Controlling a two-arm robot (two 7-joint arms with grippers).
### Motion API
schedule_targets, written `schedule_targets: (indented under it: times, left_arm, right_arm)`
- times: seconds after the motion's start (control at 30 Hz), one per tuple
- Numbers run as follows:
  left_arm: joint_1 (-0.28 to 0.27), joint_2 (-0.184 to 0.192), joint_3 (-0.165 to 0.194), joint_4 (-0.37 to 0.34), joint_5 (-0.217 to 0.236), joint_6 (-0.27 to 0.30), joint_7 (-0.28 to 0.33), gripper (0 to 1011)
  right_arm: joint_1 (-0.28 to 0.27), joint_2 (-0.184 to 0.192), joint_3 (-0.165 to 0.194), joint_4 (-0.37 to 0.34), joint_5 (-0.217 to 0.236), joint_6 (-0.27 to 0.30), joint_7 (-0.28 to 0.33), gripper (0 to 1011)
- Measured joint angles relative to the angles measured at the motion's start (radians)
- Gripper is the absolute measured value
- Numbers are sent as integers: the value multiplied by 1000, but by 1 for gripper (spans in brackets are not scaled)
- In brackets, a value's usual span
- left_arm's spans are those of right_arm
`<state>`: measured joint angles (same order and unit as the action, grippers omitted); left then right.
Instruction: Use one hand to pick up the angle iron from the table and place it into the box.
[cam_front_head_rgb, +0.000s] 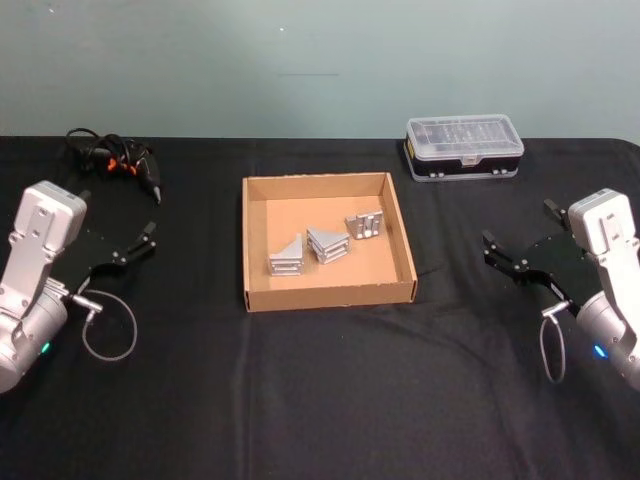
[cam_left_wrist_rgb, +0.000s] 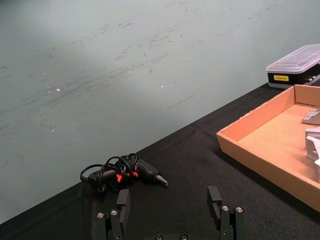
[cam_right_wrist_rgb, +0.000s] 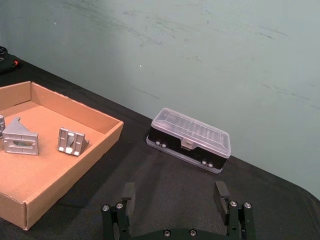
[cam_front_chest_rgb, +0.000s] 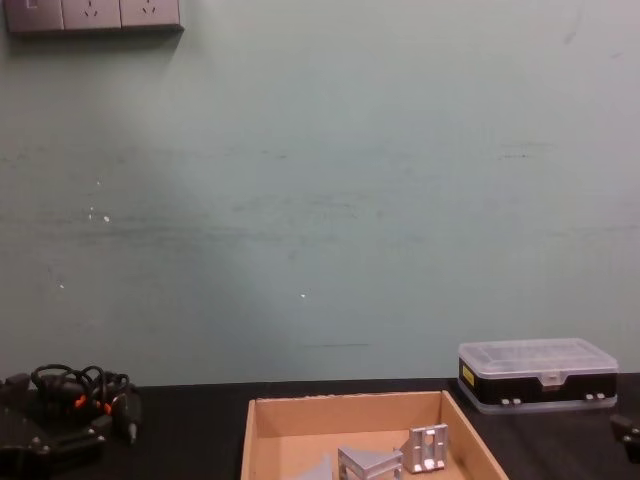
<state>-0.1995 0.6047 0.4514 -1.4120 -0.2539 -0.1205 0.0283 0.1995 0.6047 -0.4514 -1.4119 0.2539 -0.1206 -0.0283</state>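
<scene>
**Cardboard box holds three angle irons, both grippers idle at the sides**

Tan cardboard makes up the box (cam_front_head_rgb: 328, 291), a shallow open tray sitting near the middle of the black table (cam_front_head_rgb: 320, 400). Three silver angle irons lie on its floor. The left angle iron (cam_front_head_rgb: 287, 257) and the middle angle iron (cam_front_head_rgb: 328, 244) sit close together, just about touching, while the right angle iron (cam_front_head_rgb: 365, 224) rests a little apart from them, nearer the far right corner of the box. No angle iron lies on the tabletop outside the box.

On the left, the left gripper (cam_front_head_rgb: 150, 235) hovers low over the table, well apart from the box, its jaws spread with nothing between them. The left wrist view shows the two black fingertips (cam_left_wrist_rgb: 123, 198) standing wide apart over bare black cloth. Just beyond them, near the table's far left edge, lies a bundle of black cable (cam_front_head_rgb: 112, 158) with orange-red marks.

On the right, the right gripper (cam_front_head_rgb: 520, 238) mirrors this pose — jaws apart, empty, well clear of the box's right wall. Its wrist view shows both fingertips (cam_right_wrist_rgb: 128, 192) spread above the table.

Behind the box to the right, near the far edge of the table, sits a plastic case (cam_front_head_rgb: 464, 146) with a clear lid and black base, lid closed. A pale green wall (cam_front_chest_rgb: 320, 200) stands behind the table.
</scene>
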Motion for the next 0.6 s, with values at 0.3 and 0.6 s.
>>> schedule_targets:
  times: [0.3, 0.6]
  left_arm:
    - [0, 0, 0, 0, 0, 0, 0, 1011]
    - [0, 0, 0, 0, 0, 0, 0, 1011]
  right_arm:
    - [0, 0, 0, 0, 0, 0, 0, 1003]
    - [0, 0, 0, 0, 0, 0, 0, 1003]
